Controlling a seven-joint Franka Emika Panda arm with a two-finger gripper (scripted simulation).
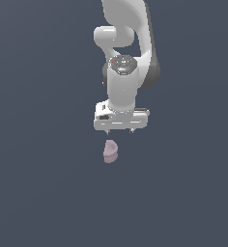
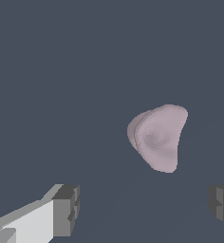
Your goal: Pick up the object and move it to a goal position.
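Flat even simulator light, dim slate backdrop; no cast shadows, glare or blur; edges sharp, undistorted.

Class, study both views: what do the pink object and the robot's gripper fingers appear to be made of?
Object: matte, clay- or rubber-like, judging by soft shading without glints; being a render, uncertain. Gripper fingers: flat grey blocky pads, perhaps rubber or plastic, on a glossy white body.

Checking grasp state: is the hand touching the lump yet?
Apart. The wrist view shows the lump lying clear of both fingers, bare floor between them. In the exterior view the open hand hangs short of it.
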